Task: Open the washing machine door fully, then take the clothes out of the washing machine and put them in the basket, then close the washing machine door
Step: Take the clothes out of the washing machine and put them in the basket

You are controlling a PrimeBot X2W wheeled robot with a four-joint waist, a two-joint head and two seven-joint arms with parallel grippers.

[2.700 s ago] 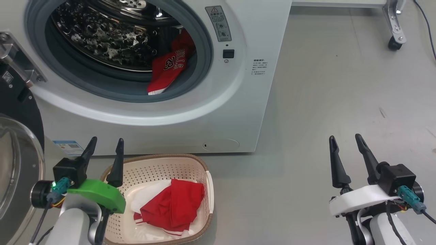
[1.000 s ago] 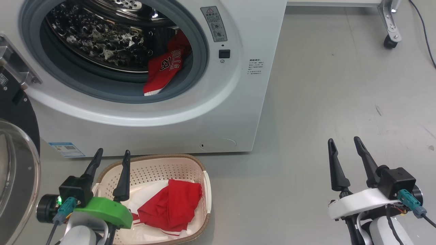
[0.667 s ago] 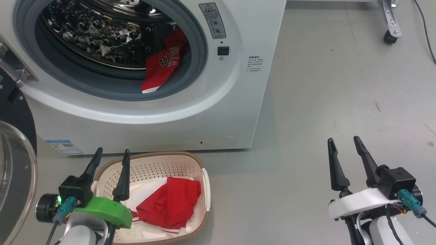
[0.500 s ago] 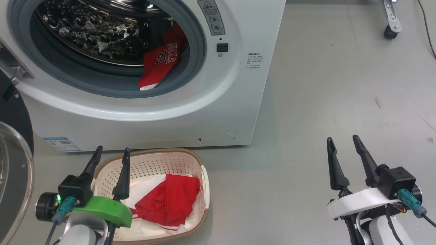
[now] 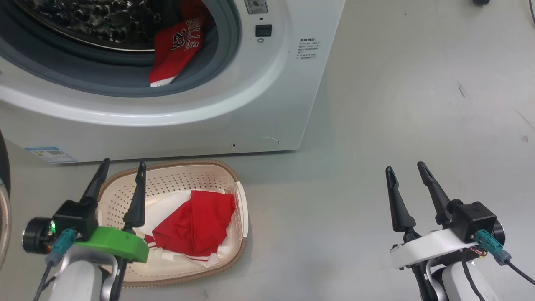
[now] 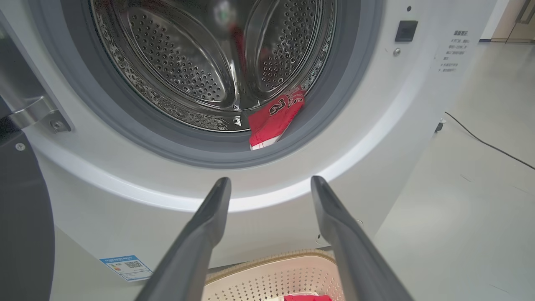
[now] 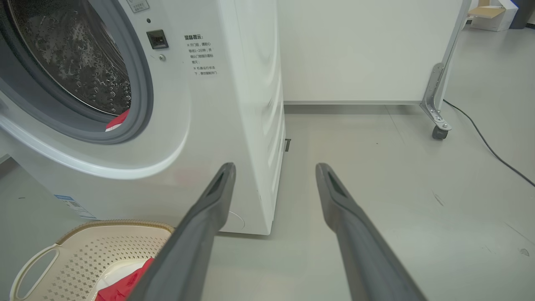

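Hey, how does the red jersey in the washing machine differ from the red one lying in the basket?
The drum jersey hangs down onto the grey door seal; the basket jersey lies crumpled in the basket. The drum jersey shows white lettering and a number; the basket jersey shows plain red, resting on white fabric. Both are bright red with white trim.

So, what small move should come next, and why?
Probably raise the left gripper up and forward toward the red jersey lying at the lower right of the mouth of the washing machine. The washing machine door stands open, one garment lies in the basket, and both grippers are open and empty; the left one hovers above the basket, nearer the mouth than the right gripper.
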